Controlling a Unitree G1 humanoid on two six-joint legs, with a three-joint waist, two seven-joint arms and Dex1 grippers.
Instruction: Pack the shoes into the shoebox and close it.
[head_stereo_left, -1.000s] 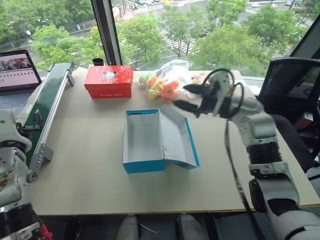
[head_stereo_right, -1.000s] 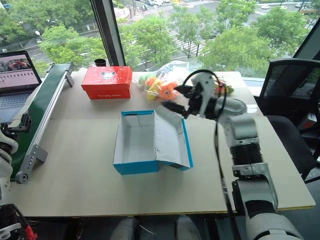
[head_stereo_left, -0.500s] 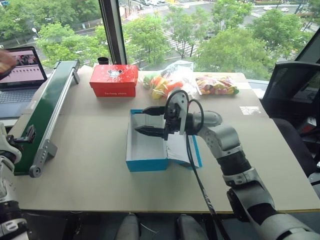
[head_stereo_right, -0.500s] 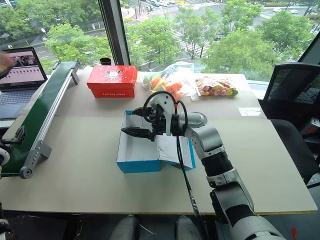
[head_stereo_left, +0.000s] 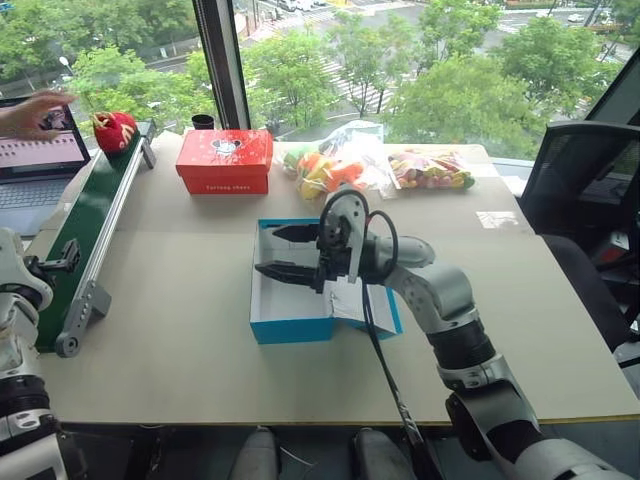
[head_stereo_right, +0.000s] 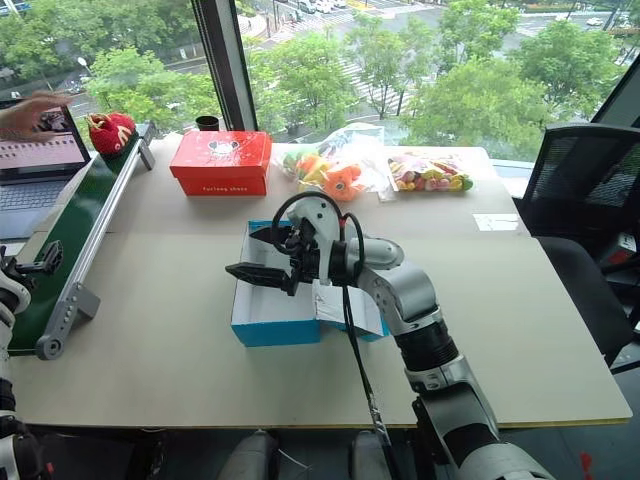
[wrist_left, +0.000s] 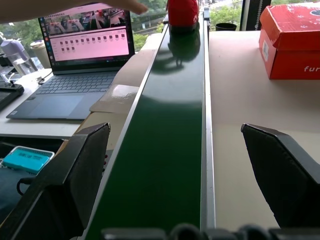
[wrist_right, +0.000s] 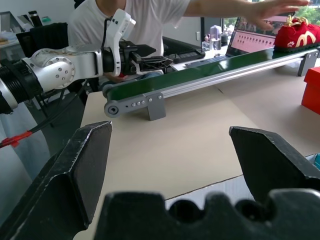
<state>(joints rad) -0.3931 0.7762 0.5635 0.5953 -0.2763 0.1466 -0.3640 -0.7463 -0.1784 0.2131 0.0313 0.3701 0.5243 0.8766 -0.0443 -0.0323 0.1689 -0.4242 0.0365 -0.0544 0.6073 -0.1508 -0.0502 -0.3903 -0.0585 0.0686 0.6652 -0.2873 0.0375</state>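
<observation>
A red shoe (head_stereo_left: 113, 131) with yellow markings (wrist_right: 298, 34) sits on the far end of the green conveyor belt (head_stereo_left: 90, 215). A person's hand (head_stereo_left: 35, 110) hovers just beside it. The blue shoebox (head_stereo_left: 290, 325) lies in the middle of the table, white inside, with nothing in it, and its lid (head_stereo_left: 375, 305) is folded open to the right. My right gripper (head_stereo_left: 267, 251) hangs open over the box's left part, pointing left. My left gripper (wrist_left: 175, 165) is open at the near end of the belt, aimed along it toward the shoe.
A red box (head_stereo_left: 224, 160) stands behind the shoebox, with clear bags of orange and yellow toys (head_stereo_left: 340, 165) to its right. A laptop (head_stereo_left: 35, 165) sits left of the belt. A black cup (head_stereo_left: 203, 122) stands at the back edge, and a black chair (head_stereo_left: 585, 200) at the right.
A red shoe has appeared on the belt's far end, with a person's hand beside it. My right gripper swung from the back right to over the shoebox. My left gripper stayed by the belt.
</observation>
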